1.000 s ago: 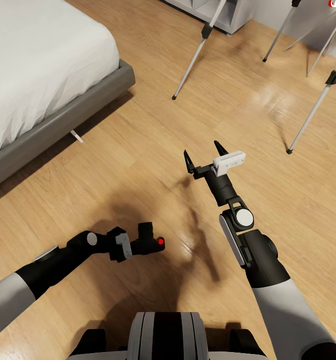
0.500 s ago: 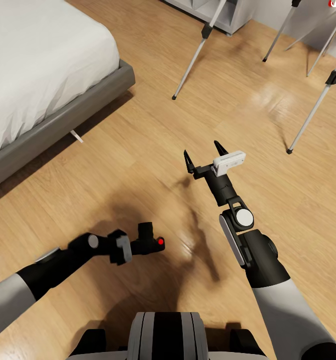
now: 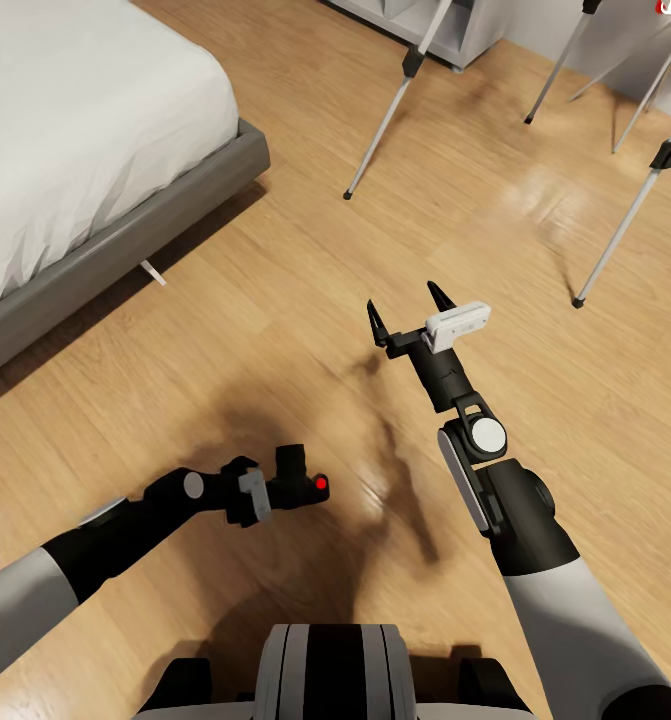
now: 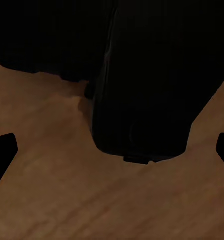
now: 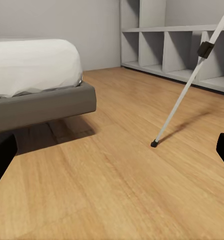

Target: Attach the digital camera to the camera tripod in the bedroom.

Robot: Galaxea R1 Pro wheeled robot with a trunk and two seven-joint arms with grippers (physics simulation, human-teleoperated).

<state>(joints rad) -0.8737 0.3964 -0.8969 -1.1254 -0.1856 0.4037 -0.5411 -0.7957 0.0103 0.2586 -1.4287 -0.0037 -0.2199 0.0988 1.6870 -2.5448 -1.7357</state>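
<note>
The left gripper (image 3: 275,492) stands open at the digital camera (image 3: 297,485), a rigid, compact, probably light body (grip its flat sides, not the lens); the right gripper (image 3: 407,313) stands spread.

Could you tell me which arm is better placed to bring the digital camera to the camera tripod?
Left: the left gripper is open right by the digital camera. The right gripper is open, though nearer the camera tripod.

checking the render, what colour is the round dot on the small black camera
Bright red, on the small black camera; clearest in the head view.
</note>
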